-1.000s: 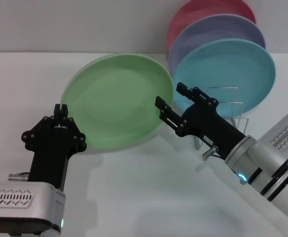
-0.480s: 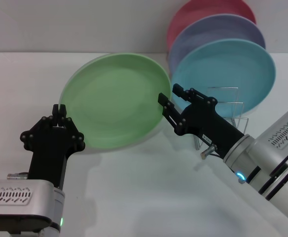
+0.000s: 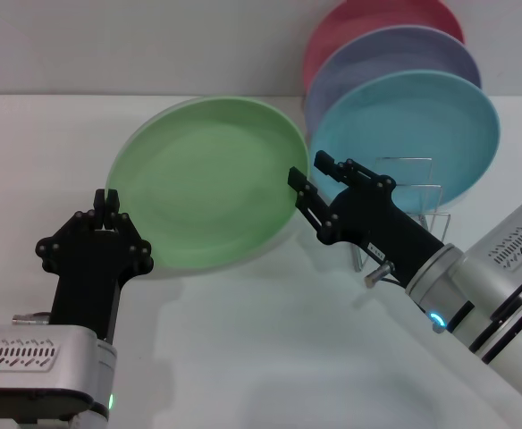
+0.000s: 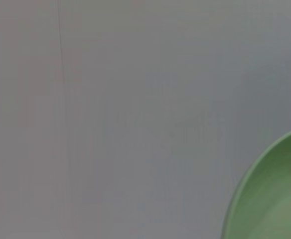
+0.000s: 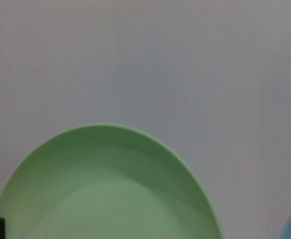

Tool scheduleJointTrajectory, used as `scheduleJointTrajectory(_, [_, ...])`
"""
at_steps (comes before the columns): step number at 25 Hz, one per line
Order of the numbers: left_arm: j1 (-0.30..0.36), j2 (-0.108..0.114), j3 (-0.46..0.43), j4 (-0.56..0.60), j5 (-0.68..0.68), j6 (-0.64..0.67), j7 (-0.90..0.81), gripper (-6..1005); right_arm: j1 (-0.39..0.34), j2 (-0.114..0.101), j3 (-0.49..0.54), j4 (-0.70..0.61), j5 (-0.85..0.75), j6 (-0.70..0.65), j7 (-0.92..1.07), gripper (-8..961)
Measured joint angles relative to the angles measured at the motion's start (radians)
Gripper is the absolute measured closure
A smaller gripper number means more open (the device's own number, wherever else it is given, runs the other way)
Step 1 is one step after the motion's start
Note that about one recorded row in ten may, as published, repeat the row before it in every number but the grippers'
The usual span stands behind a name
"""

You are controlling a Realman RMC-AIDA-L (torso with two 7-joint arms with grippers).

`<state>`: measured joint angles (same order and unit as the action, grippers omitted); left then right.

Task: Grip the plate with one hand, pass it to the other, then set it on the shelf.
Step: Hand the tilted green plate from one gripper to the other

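The light green plate [image 3: 207,183] hangs tilted above the white table, its face towards me. My left gripper [image 3: 109,198] is shut on the plate's lower left rim. My right gripper [image 3: 312,176] is open at the right rim, one finger in front of the rim and the other behind it. The shelf [image 3: 415,192], a thin silver wire rack, stands at the back right behind the right gripper. Part of the plate [image 4: 275,199] also shows in the left wrist view. In the right wrist view the plate [image 5: 110,189] fills the lower half.
A light blue plate [image 3: 422,125], a purple plate [image 3: 395,58] and a red plate [image 3: 368,22] stand upright in the rack, one behind the other. The white table [image 3: 270,357] stretches in front of both arms. A grey wall lies behind.
My right gripper has closed a little, so its fingers now stand on either side of the plate's right rim. The left gripper and plate have barely shifted.
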<state>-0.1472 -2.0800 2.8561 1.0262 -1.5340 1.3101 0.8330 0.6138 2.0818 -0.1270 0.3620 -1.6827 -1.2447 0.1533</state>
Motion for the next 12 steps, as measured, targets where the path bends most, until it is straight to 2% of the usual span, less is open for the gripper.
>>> scheduleJointTrajectory(12, [0.000,0.000,0.000,0.000,0.000,0.000,0.012,968,0.003,0.000,0.009,0.000,0.000,0.005,0.000,545])
